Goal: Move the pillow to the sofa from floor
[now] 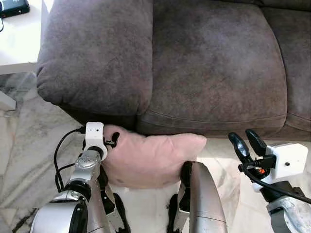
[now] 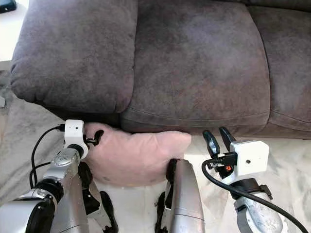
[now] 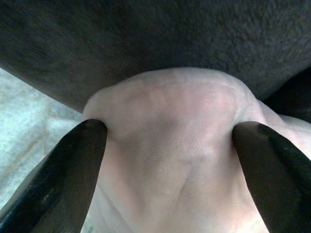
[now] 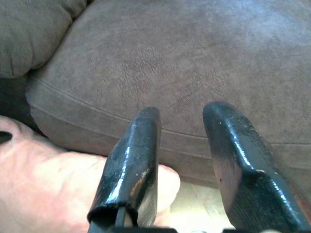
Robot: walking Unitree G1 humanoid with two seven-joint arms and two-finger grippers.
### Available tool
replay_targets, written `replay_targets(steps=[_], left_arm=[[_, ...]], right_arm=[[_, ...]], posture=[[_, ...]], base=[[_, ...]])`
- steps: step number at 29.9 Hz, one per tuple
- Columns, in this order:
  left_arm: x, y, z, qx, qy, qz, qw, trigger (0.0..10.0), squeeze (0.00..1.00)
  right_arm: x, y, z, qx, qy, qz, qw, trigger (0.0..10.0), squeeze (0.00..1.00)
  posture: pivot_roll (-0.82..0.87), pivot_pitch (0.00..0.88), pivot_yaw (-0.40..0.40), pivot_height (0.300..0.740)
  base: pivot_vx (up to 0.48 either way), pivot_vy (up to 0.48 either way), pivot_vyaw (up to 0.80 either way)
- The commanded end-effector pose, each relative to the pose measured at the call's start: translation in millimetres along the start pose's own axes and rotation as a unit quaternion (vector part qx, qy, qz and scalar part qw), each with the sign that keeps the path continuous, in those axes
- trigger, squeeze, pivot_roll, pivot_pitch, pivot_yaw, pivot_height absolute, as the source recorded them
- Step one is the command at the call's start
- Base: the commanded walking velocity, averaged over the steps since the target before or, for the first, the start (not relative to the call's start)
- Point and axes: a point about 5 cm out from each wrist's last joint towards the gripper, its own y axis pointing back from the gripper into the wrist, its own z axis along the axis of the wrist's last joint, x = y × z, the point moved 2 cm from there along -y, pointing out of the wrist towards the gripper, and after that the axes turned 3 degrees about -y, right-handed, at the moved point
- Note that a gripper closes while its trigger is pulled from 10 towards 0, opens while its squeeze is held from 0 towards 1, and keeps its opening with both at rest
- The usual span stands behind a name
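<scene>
Left tool [image 3: 170, 141] open around the pink pillow [image 1: 150, 158] corner by the sofa [image 1: 204, 73] front; right tool [image 1: 248, 141] narrowly parted, empty, near the pillow's other end.

The soft pink fabric pillow [image 1: 150, 158] is partly hidden: its lower edge behind the robot's silver leg [image 1: 204, 199]; its upper edge is in view in front of the dark brown suede sofa's [image 1: 214, 68] seat, itself cropped above.

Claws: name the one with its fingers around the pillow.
The left claw: its fingers are spread around the pink pillow. The right claw hangs open, apart from it.
</scene>
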Motion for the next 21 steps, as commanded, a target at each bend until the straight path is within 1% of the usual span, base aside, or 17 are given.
replay_targets(steps=[1, 4, 6, 8, 9, 10, 21], left_arm=[[-3.6, 5.4, -20, 0.040, 0.013, -0.002, 0.999, 10.0, 0.00], [-4.9, 7.2, -28, 0.057, 0.025, 0.002, 0.998, 10.0, 0.00], [-4.6, 7.5, -29, 0.060, 0.025, 0.004, 0.998, 10.0, 0.00], [-2.3, 7.8, -30, 0.066, 0.016, 0.011, 0.998, 10.0, 0.00], [-1.4, 7.8, -31, 0.068, 0.012, 0.015, 0.998, 4.3, 0.00], [-0.7, 7.8, -31, 0.069, 0.010, 0.018, 0.997, 0.0, 0.00], [9.0, 8.9, -31, 0.067, 0.012, 0.034, 0.997, 0.0, 0.00]], right_arm=[[-3.7, 8.3, 5, 0.005, 0.007, -0.004, 1.000, 10.0, 0.00], [-6.1, 11.9, 11, 0.008, 0.016, 0.000, 1.000, 10.0, 0.00], [-6.4, 12.6, 13, 0.008, 0.017, 0.000, 1.000, 10.0, 0.00], [-6.7, 12.6, 15, 0.007, 0.021, 0.001, 1.000, 10.0, 0.00], [-7.3, 12.5, 16, 0.007, 0.022, 0.002, 1.000, 10.0, 0.00], [-7.9, 12.4, 17, 0.007, 0.023, 0.002, 1.000, 10.0, 0.00], [-5.8, 10.6, 19, 0.015, 0.021, 0.008, 1.000, 10.0, 0.00]], posture=[[-0.21, 0.467, -0.148, 0.509], [-0.23, 0.475, -0.163, 0.509], [-0.23, 0.476, -0.164, 0.509], [-0.24, 0.477, -0.168, 0.509], [-0.24, 0.481, -0.170, 0.509], [-0.24, 0.481, -0.171, 0.509], [-0.23, 0.482, -0.175, 0.509]], base=[[0.000, 0.000, 0.00], [0.000, 0.000, 0.00], [0.000, 0.000, 0.00], [0.000, 0.000, 0.00], [0.000, 0.000, 0.00], [0.000, 0.000, 0.00], [0.000, 0.000, 0.00]])
